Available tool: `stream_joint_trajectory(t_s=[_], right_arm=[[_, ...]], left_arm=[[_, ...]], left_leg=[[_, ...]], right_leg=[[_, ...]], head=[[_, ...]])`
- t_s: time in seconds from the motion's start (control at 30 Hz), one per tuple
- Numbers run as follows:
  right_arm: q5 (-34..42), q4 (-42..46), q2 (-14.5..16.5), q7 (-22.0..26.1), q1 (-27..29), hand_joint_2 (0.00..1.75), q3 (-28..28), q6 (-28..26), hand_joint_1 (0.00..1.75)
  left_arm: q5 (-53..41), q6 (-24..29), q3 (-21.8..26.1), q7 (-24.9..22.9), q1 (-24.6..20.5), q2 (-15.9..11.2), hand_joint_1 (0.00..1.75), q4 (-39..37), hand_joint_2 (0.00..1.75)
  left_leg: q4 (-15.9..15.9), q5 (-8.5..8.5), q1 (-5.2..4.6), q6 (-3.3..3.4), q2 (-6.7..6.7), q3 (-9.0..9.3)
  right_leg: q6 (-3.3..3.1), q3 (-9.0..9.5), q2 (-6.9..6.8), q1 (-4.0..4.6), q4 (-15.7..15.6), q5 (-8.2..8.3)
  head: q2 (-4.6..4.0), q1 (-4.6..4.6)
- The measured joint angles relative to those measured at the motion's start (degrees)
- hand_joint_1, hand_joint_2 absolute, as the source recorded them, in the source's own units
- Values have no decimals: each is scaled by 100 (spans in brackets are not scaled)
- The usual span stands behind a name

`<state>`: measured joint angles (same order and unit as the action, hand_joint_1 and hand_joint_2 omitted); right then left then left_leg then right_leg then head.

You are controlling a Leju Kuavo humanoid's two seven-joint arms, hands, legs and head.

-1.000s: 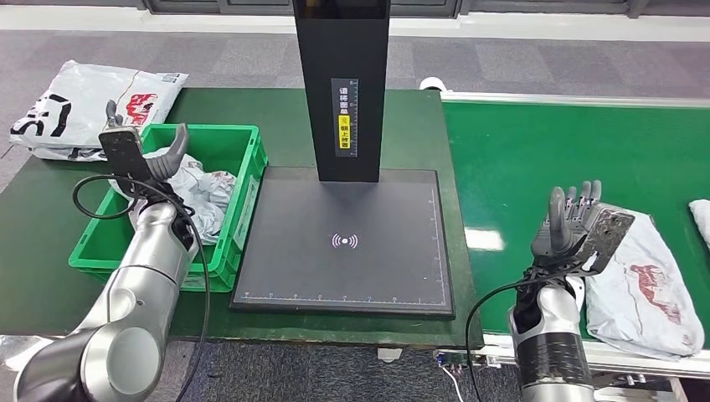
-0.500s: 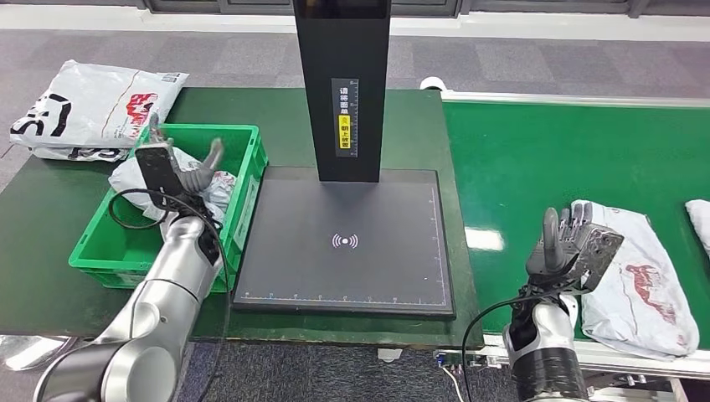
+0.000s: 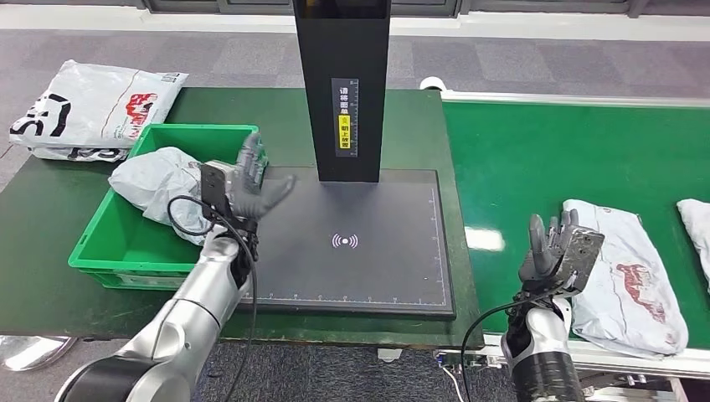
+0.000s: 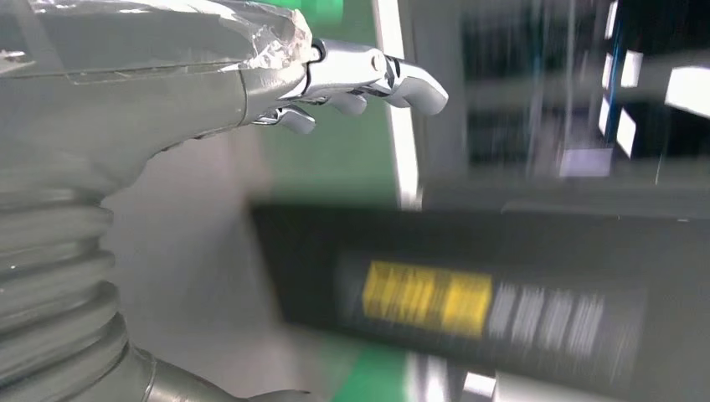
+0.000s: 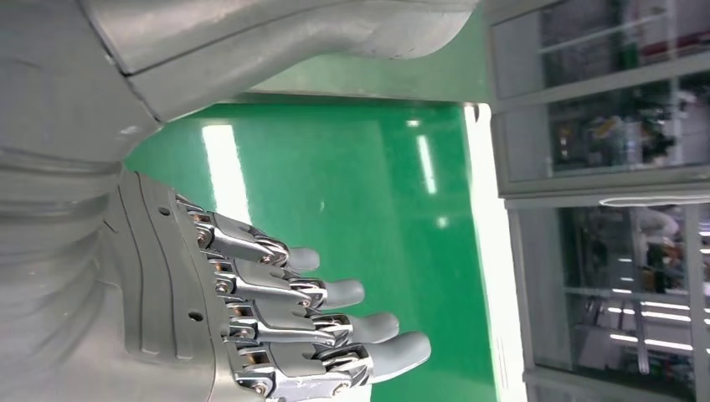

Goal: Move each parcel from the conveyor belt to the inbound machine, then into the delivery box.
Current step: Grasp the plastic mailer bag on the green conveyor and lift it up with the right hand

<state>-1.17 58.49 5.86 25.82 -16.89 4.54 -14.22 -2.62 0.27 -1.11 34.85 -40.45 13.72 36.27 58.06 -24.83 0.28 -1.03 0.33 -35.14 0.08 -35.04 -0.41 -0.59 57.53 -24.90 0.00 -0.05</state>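
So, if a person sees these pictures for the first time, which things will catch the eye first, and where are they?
First the tall black column standing at the back of the dark scanning pad in the middle. Then the bright green conveyor belt on the right, with a white parcel lying beside the open right hand. On the left, the open left hand hovers between the pad and the green box, which holds a parcel.

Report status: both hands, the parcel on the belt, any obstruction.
Left hand open, empty, above scanner pad's left edge. Right hand open beside belt parcel, no grip. Nothing blocking.
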Motion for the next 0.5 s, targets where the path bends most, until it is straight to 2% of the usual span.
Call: stream_joint_trajectory(t_s=[0.1,0.2,0.3,0.4,0.5], right_arm=[[-293,-223,-3,-66,-192,175,-46,-84,0],[-580,-523,-19,-12,-366,175,-51,-273,0],[-1116,-856,-100,33,-417,175,-54,-999,0],[-2076,-1305,-275,-208,-502,175,-57,-2035,0],[-3765,-1643,-459,-784,-562,175,86,-2507,0]], left_arm=[[-99,-357,-521,-58,158,140,0,-15,175],[-153,-435,-985,-159,201,246,0,-97,175],[-198,-394,-1303,-131,227,289,0,-205,175],[-229,-333,-1467,-69,236,289,0,-313,175],[-277,-274,-1563,-16,241,285,0,-401,175]], left_leg=[[1,-2,-6,3,-1,-1],[1,-1,-6,5,-4,-1],[1,-1,-6,5,-5,-1],[1,-1,-6,5,-4,-1],[1,-2,-6,5,-5,0]], right_leg=[[1,-2,-1,-4,-2,0],[2,0,-4,-4,-3,-1],[2,1,-5,-4,-2,0],[2,0,-5,-4,-2,0],[2,-2,-5,-4,-2,-1]], head=[[0,-1],[0,-2],[0,-2],[0,-1],[0,-1]])
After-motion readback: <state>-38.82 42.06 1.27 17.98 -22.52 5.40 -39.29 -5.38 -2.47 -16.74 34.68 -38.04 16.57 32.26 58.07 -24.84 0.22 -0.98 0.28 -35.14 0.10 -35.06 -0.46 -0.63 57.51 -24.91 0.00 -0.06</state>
